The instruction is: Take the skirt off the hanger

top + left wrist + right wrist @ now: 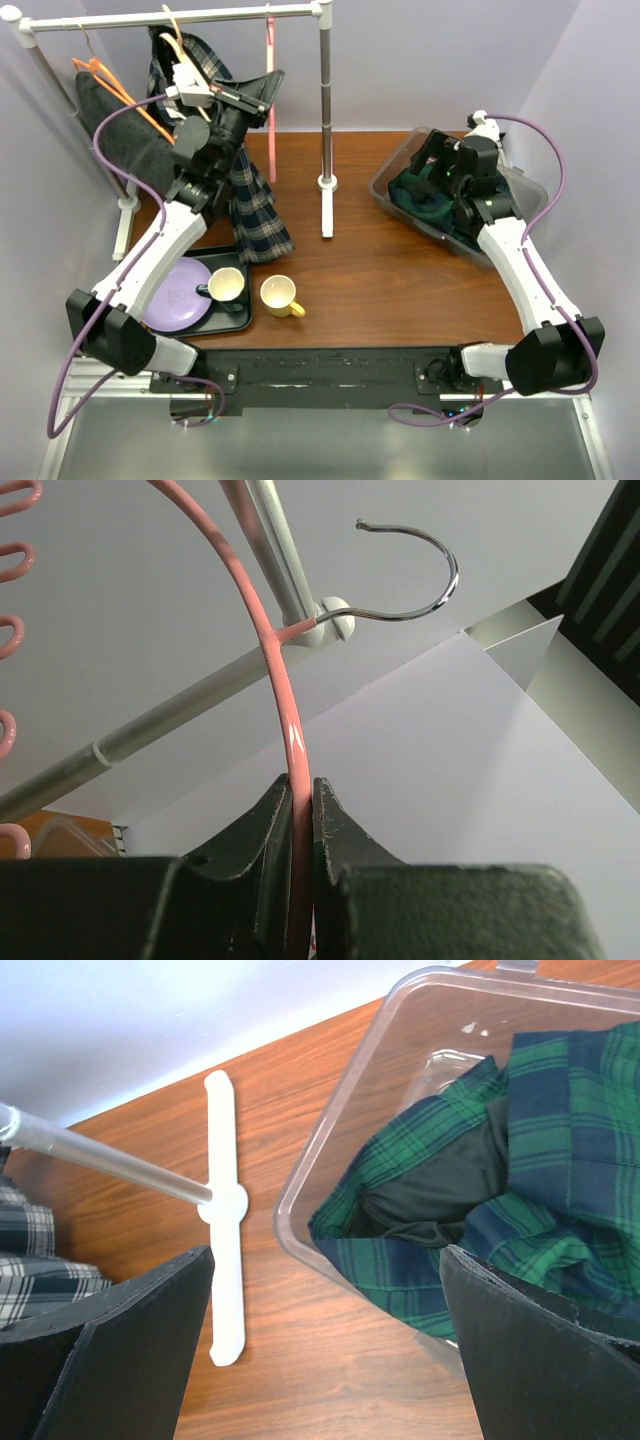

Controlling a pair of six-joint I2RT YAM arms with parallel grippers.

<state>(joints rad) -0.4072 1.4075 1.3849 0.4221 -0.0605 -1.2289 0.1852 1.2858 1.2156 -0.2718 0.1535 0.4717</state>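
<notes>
Pinches the wire of the pink hanger [290, 740] between the closed fingers of the left gripper [300, 790], low centre of the left wrist view, below the chrome hook [445, 580] and rack rail [160, 725]. Holds the right gripper [325, 1290] spread wide, gripping nothing, above the clear plastic bin [330, 1140] at right of the top view. Green plaid skirt [530, 1160] crumpled inside that bin, off the hanger. Dark plaid garment [250, 190] hanging at upper left of the top view.

Brown wooden desk [400, 280] is carrying a black tray [245, 326] at its near left, a yellow mug [279, 295] just beside it, the rack's white foot [327, 205], a plaid garment's trailing hem [262, 235], and a clear bin [393, 183] far right.
</notes>
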